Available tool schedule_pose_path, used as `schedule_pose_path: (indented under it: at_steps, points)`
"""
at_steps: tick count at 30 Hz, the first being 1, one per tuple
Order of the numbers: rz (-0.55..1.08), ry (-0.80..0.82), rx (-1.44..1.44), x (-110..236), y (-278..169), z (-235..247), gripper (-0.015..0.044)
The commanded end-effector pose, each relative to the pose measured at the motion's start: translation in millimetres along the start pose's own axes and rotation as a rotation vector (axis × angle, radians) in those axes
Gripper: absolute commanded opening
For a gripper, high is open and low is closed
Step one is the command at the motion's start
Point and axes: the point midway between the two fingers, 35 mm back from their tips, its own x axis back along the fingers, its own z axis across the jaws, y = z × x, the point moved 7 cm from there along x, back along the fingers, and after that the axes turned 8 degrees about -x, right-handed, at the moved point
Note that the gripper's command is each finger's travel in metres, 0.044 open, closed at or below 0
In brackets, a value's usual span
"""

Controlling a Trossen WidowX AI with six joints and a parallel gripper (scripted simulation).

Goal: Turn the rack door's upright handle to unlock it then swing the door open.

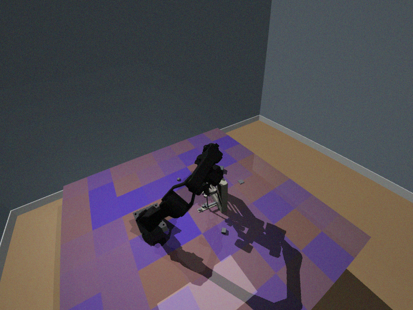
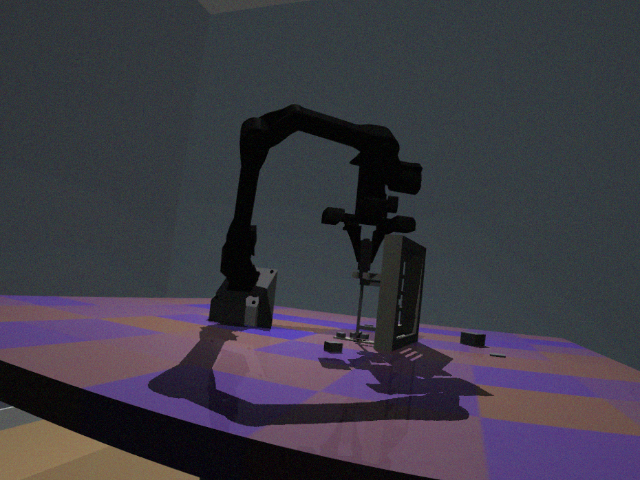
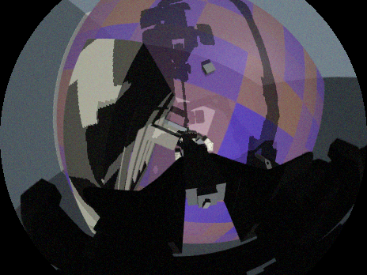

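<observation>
Beneath dim grey-blue walls (image 1: 133,83) (image 2: 439,93), a purple-and-brown patchwork tabletop (image 1: 113,253) (image 2: 320,439) (image 3: 221,51).

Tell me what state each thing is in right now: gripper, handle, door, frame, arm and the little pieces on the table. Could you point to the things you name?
Gripper (image 1: 207,190) (image 2: 365,267) (image 3: 196,160): shut on the handle
Handle (image 2: 365,251): upright, gripped; amount of turn unclear
Door (image 1: 216,196) (image 3: 130,163): opening angle unclear
Frame (image 1: 224,198) (image 2: 389,297) (image 3: 88,87): standing upright
Arm (image 1: 202,168) (image 2: 323,124): arched, reaching down
Near block (image 1: 224,230) (image 2: 332,346) (image 3: 208,67): resting on the table
Thin tile (image 1: 240,181) (image 2: 497,355): lying flat
</observation>
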Motion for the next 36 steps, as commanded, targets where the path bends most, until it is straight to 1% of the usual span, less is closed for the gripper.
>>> schedule_pose_path:
  at_steps: [1, 13, 15, 32, 36]
  points:
    - [0.003, -0.003, -0.235, -1.0, -0.6, -0.2, 0.0012]
    - [0.001, -0.003, -0.827, -0.9, -0.5, 0.0, 0.0012]
    - [0.0, -0.003, -0.892, -0.9, -0.5, 0.0, 0.0012]
    - [0.0, -0.003, -0.9, -0.9, -0.5, 0.0, 0.0012]
    - [0.0, -0.003, -0.9, -0.9, -0.5, 0.0, 0.0117]
